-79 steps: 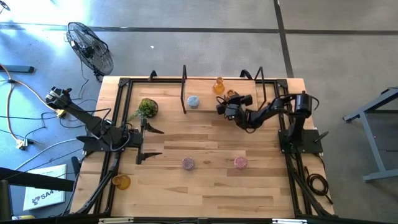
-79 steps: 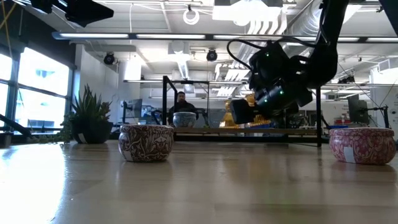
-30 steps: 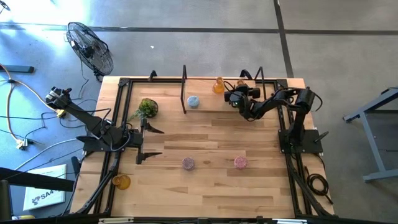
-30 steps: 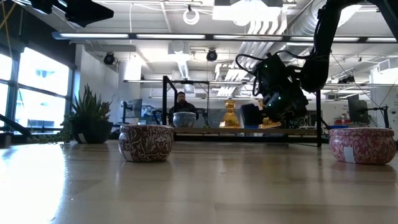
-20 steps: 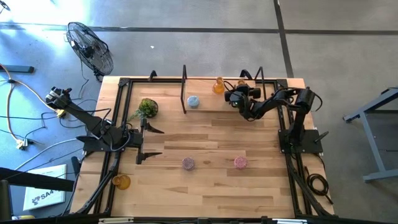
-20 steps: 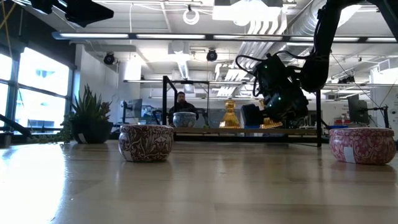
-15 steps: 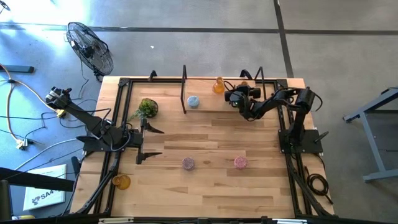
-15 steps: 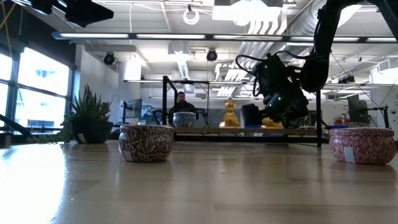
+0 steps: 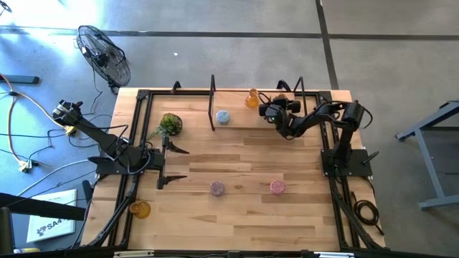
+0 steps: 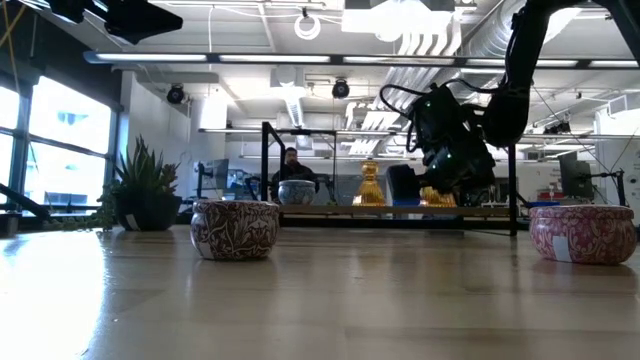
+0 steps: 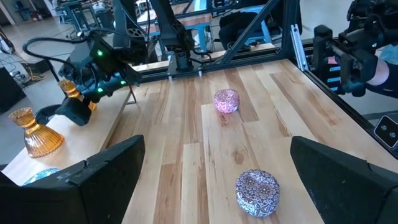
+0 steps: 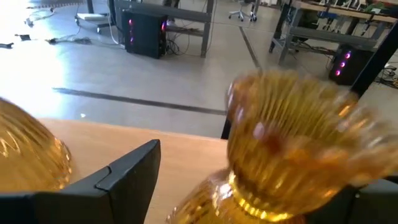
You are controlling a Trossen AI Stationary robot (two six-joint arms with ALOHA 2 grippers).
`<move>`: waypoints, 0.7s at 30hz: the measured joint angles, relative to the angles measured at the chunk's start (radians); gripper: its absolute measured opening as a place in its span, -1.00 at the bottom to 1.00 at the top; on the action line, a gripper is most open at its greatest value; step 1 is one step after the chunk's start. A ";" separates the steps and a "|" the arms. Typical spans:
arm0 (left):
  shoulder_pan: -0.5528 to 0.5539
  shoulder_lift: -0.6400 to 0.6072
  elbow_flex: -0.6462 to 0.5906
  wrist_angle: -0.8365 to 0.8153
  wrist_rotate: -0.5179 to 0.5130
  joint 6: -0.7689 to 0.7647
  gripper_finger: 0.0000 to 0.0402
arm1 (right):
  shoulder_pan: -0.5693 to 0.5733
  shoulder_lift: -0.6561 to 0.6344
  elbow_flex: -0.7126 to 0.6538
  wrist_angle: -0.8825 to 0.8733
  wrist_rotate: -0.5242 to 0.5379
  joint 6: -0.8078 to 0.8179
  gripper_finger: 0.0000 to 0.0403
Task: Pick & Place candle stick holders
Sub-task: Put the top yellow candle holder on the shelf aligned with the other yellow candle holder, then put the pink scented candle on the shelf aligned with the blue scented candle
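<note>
— Tipping is being risked on the raised shelf at the far side of the table (image 9: 237, 154): the amber candle stick holder (image 12: 292, 155) is being framed between the spread fingers of the right gripper (image 9: 276, 105), apparently just set down, and could be clipped by a finger if the arm is being pulled away crookedly.

— Is the neighbouring amber holder (image 9: 252, 98) being endangered too?

— It is being judged so; it is standing just beside, and the pale blue holder (image 9: 223, 117) near it.

— How are the arms being held?

— The right arm is being stretched low toward that shelf. The left gripper (image 9: 176, 163) is being kept spread and empty at the left side, well apart from the lilac holder (image 9: 216, 188) and pink holder (image 9: 277, 187).
</note>
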 joint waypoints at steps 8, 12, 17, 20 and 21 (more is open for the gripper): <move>0.000 0.000 0.000 0.000 0.000 0.000 0.98 | 0.044 -0.129 0.000 -0.003 0.055 -0.120 0.54; 0.000 0.000 0.000 0.000 0.000 0.000 0.98 | 0.067 -0.208 0.000 0.003 0.091 -0.190 0.54; 0.000 0.000 0.000 0.000 0.000 -0.003 0.98 | 0.086 -0.312 0.000 0.039 0.116 -0.343 0.55; 0.000 0.000 0.000 0.000 0.000 -0.004 0.98 | 0.109 -0.387 0.000 0.061 0.120 -0.432 0.55; 0.000 0.000 0.000 0.000 0.000 -0.004 0.98 | 0.122 -0.414 0.000 0.068 0.113 -0.461 0.55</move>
